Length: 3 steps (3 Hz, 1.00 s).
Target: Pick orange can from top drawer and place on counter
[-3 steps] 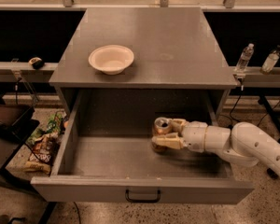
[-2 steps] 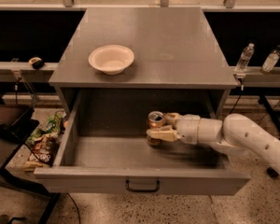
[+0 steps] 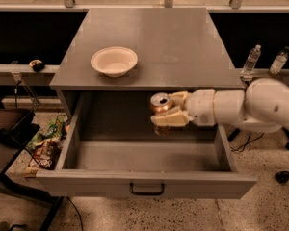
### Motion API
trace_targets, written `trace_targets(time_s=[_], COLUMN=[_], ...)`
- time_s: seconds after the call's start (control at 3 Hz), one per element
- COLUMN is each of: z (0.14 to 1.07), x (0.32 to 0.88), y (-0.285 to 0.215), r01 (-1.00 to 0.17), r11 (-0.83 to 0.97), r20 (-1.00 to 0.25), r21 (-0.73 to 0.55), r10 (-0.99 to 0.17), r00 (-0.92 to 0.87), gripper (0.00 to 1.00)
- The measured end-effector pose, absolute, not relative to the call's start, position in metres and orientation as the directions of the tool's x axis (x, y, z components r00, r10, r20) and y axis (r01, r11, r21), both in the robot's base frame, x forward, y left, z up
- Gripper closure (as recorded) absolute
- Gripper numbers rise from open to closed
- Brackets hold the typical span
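The orange can [image 3: 160, 105] is upright in my gripper [image 3: 166, 108], held in the air above the open top drawer [image 3: 144, 155], just below the counter's front edge. Its silver top with pull tab faces up. The gripper's pale fingers [image 3: 169, 120] are shut on the can from the right. My white arm [image 3: 241, 105] reaches in from the right. The grey counter [image 3: 149, 37] lies above and behind the can. The drawer is pulled out, its black handle [image 3: 147, 189] at the front centre.
A white bowl [image 3: 114, 60] sits on the counter's left front part. Two clear bottles [image 3: 253, 59] stand on a shelf at the right. Bags and clutter [image 3: 43, 146] lie on the floor at the left of the drawer.
The gripper has lifted the orange can up out of the drawer, up to just below counter level.
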<state>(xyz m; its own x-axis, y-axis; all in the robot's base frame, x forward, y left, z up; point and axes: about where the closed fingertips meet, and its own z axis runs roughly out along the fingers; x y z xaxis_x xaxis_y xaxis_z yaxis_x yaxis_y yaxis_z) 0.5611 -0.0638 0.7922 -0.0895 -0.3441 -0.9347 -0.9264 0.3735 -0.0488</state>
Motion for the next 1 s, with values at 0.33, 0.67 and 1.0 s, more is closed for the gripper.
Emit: trace_targets(time_s=[0.33, 0.67, 1.0], z=[0.897, 0.988, 1.032], x=[0.537, 0.541, 0.584], y=[-0.069, -0.076, -0.077], r01=[-0.921, -0.889, -0.834], r11=[0.366, 0.412, 0.510], r20=[-0.911, -0.911, -0.926], r21=[-0.132, -0.199, -0.211], r10=[-0.412, -0.413, -0.377], r00=[-0.033, 0.012, 0.004], gripper=[1.00, 1.00, 1.00])
